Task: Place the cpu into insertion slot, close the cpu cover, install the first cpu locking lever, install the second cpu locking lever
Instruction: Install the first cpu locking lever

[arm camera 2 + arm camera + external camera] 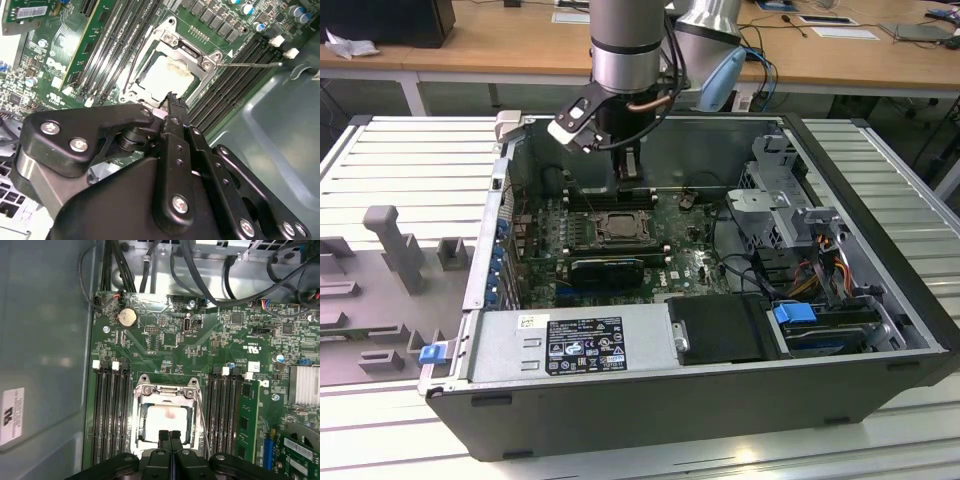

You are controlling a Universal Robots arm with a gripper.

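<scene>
**Pincer shut over the covered socket**

In the exterior view, I see the black pincer [629, 176] hanging inside the open dark-grey computer case [720, 410]. It is just above the square dark-framed insertion slot [617, 228] on the green motherboard [692, 255].

In the second wrist view, its fingertips are pressed together with nothing between them. The small pale silver square cpu [165, 75] sits in the slot, framed by the thin metal windowed cpu cover [192, 52], which lies flat. A thin wire locking lever [250, 64] juts out across the black memory slots.

In the first wrist view, the closed tips hover at the cpu's edge.
</scene>
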